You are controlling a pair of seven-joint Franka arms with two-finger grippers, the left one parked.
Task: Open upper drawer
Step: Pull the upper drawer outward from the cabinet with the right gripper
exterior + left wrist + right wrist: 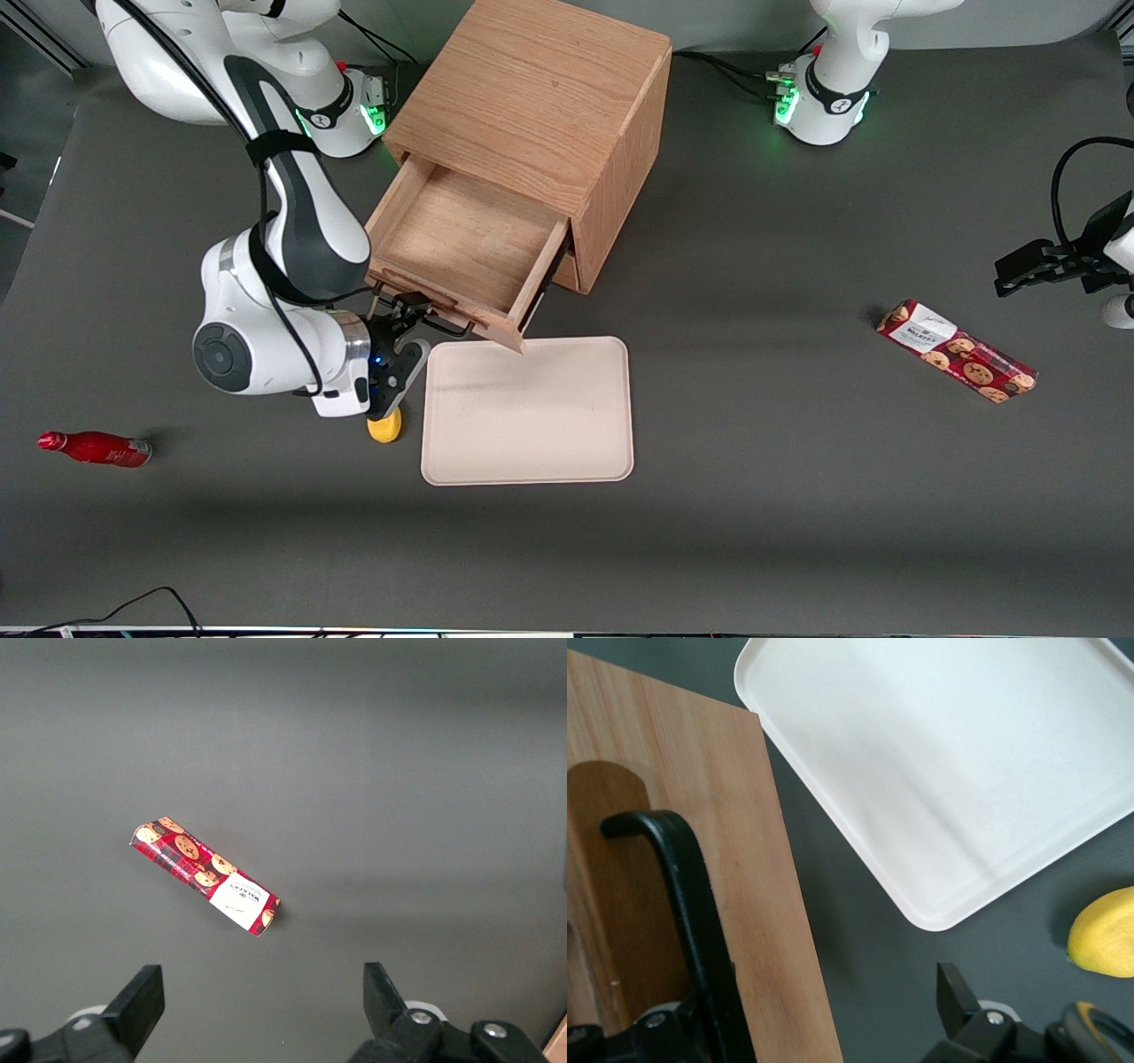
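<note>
Grey table [753,266]: cabinet [540,97], tray [528,410], lemon [384,427], bottle [96,447], biscuits [957,351].

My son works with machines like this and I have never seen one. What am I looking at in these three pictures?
These are two white robot arms bolted to a grey table. One picture looks down at them from the front; the other two come from small cameras on each arm's wrist.

The working arm's hand is at the dark bar handle of the upper drawer of an oak cabinet. The drawer stands pulled out and looks empty. The hand carries nothing else.

On the table lie a pale tray in front of the drawer, a yellow lemon beside the tray, a red bottle on its side, and a red cookie packet toward the parked arm's end.
</note>
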